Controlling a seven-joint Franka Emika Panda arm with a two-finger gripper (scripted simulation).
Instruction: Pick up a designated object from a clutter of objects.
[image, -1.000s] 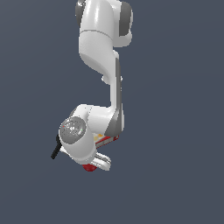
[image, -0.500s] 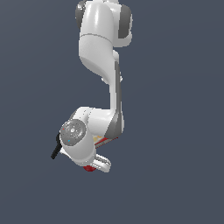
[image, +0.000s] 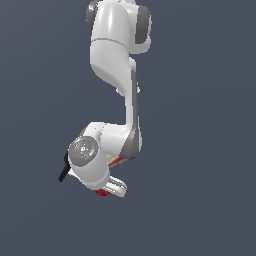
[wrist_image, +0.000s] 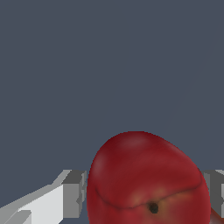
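Between the gripper (wrist_image: 144, 192) fingers (wrist_image: 72, 192) sits the red apple (wrist_image: 146, 179), one grey pad close on each side, though whether they are pressing it cannot be told. Seen from outside, the arm (image: 117, 90) folds down over it, leaving a red sliver (image: 102, 192); a black clamp (image: 63, 170) shows at the exterior view's left.

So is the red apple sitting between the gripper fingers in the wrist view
Yes, the red apple fills the gap, with a grey finger showing on each side of it.
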